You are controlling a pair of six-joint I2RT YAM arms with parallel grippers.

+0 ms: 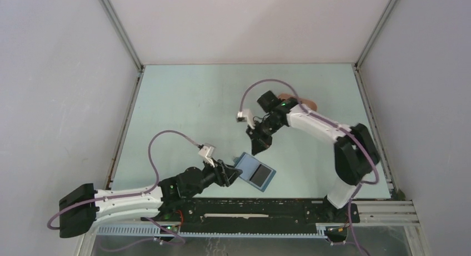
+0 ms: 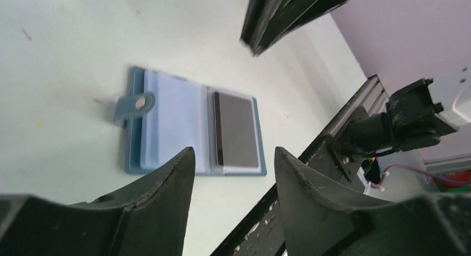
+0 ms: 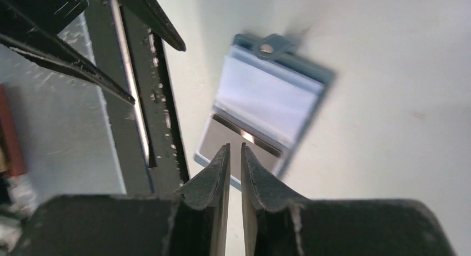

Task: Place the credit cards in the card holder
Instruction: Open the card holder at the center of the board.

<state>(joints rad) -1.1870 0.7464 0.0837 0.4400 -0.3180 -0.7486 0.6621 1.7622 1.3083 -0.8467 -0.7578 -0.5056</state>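
The dark-blue card holder (image 1: 254, 170) lies open on the table near the front edge, its light-blue inside facing up. One dark grey credit card (image 1: 260, 172) sits in its right-hand pocket; it also shows in the left wrist view (image 2: 237, 128) and the right wrist view (image 3: 222, 140). My left gripper (image 1: 232, 172) is open and empty just left of the holder (image 2: 166, 123), low over the table. My right gripper (image 1: 259, 145) hangs above the holder (image 3: 272, 95), jaws nearly together with nothing between them. No other cards are in view.
A peach-pink tray (image 1: 297, 100) shows partly behind the right arm at the back right. The black front rail (image 1: 250, 207) runs just in front of the holder. Side walls enclose the table left and right.
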